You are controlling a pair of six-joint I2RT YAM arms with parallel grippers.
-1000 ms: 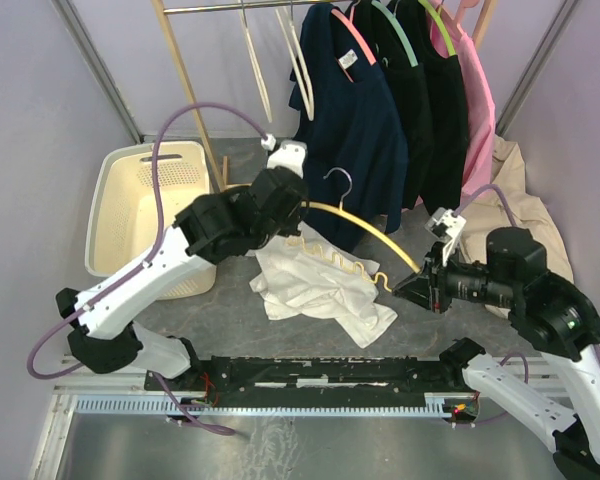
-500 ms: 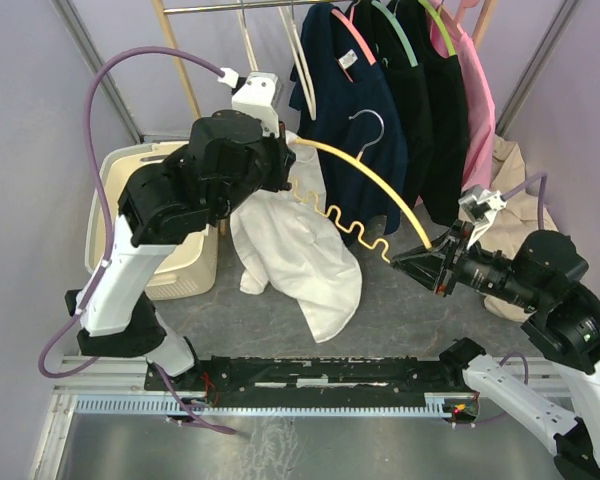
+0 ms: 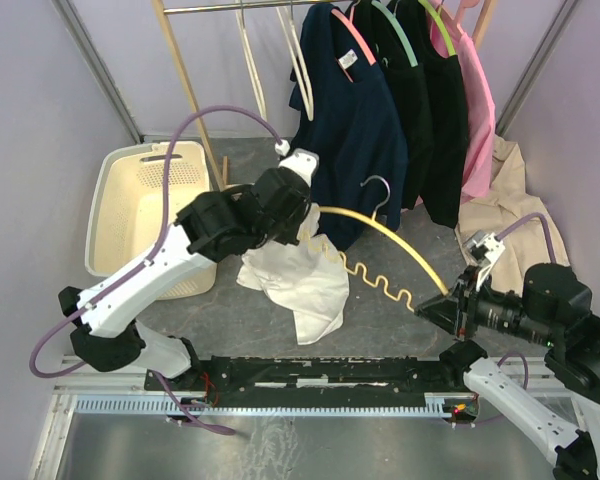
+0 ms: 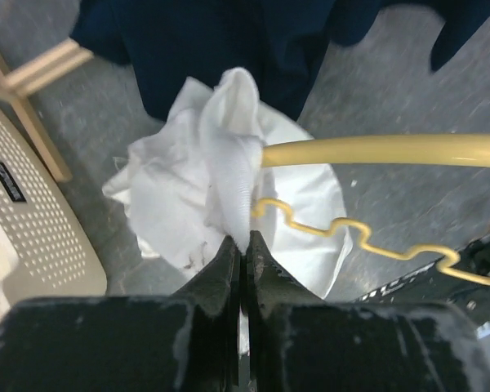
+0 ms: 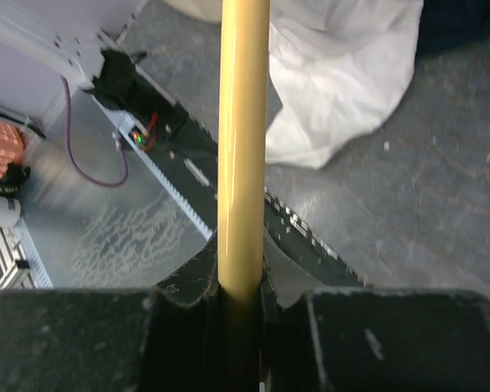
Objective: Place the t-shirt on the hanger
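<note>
The left pincer (image 4: 243, 242) is found clenched on a fold of the t-shirt (image 3: 298, 280) and has been lowered since the earlier frame. The cloth, which hung long then, is now bunched, with its lower part resting on the worktop (image 3: 385, 335) beside the basket (image 3: 130, 200). One end of the hanger (image 3: 395, 235) is seen at that fold, its hook lower than before. Its other end is grasped by the right pincer (image 5: 243, 276), which has dropped.
</note>
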